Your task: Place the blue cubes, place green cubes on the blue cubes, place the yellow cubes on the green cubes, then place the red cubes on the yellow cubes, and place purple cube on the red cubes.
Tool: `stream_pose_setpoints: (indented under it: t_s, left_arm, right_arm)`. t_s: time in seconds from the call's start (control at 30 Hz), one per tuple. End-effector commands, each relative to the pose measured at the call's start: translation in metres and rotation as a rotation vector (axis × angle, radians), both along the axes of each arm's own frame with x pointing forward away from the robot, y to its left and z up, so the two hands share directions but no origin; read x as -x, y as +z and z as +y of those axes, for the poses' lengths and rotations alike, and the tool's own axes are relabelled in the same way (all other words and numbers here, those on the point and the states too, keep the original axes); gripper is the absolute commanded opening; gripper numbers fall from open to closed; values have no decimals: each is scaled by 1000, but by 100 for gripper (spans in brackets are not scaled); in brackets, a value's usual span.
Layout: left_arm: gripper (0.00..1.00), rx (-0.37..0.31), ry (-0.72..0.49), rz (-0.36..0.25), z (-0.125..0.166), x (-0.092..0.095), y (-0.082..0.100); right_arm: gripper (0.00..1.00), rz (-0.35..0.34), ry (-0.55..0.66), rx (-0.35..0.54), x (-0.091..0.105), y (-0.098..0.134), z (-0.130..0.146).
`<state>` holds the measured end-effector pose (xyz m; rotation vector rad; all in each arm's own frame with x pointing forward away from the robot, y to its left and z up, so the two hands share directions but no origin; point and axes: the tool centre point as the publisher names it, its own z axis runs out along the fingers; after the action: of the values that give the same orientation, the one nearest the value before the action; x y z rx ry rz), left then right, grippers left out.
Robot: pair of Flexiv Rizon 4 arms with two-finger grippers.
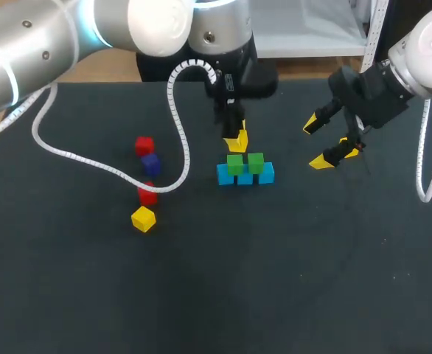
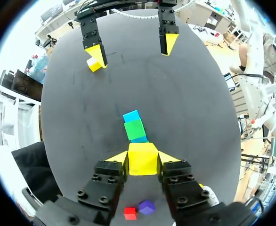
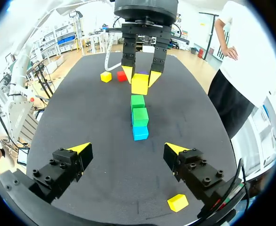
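A dark, matte counter (image 1: 275, 295) spreads under even, bright light, its black surface faintly scuffed and speckled with pale marks.

Smooth, plastic-looking green cubes (image 1: 235, 164) rest on blue cubes on a matt table (image 1: 312, 295) (left arm (image 1: 24, 51): satin metal).

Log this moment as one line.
left end effector: shut on yellow cube, near green cubes | right end effector: open | green cubes on blue cubes | loose: red cubes, purple cube

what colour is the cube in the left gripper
Yellow cube; shows best in the left wrist view.
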<state>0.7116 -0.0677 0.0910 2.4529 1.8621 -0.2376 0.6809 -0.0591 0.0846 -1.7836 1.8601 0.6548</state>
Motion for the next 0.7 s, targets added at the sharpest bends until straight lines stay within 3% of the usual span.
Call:
stream_pose_setpoints:
  t_s: [0.03,0.37,0.53,0.7]
  left_arm:
    - [0,-5,-4,8,-1,-3,1]
    - [0,-5,-4,8,-1,-3,1]
    - [0,-169,59,72,-18,5,7]
    - [0,-244,117,106,-25,11,15]
  right_arm:
    - [100,-1,-1,-1,1,0,0]
    - [100,-1,-1,-1,1,0,0]
    - [100,-1,-1,-1,1,0,0]
    - [100,-1,-1,-1,1,0,0]
